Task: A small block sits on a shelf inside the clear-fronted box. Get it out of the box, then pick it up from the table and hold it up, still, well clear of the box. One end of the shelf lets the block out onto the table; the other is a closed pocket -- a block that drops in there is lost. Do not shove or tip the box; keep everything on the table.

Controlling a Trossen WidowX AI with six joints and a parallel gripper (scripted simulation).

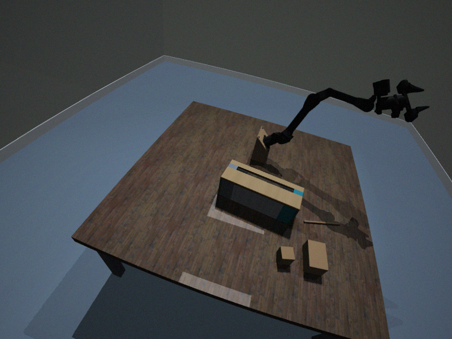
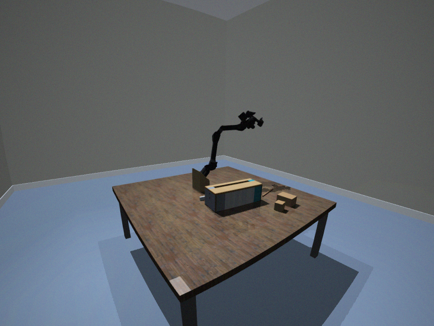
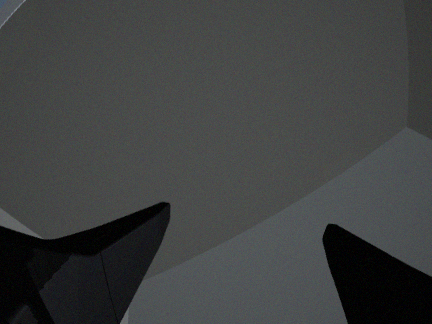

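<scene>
The long box (image 1: 261, 186) (image 2: 233, 188) stands on the table (image 1: 153, 189) (image 2: 182, 231). Its wooden top has a long slot, with a teal patch at one end and a grey-blue patch at the other. The front looks dark in the top view, and I cannot make out the shelf or the small block inside. My gripper (image 1: 426, 98) (image 2: 258, 116) (image 3: 248, 222) is open and empty, high in the air beyond the teal end and well away from the box. The wrist view shows only the two fingers, walls and ceiling.
A wooden cube (image 1: 287, 252) (image 2: 279, 205) and a larger wooden block (image 1: 317, 253) (image 2: 287, 198) stand beyond the teal end. A thin stick (image 1: 321, 222) (image 2: 267, 192) lies near that end. An upright board (image 1: 260, 151) (image 2: 199, 180) stands by the arm's base. A pale peg (image 2: 201, 198) shows beside the grey-blue end.
</scene>
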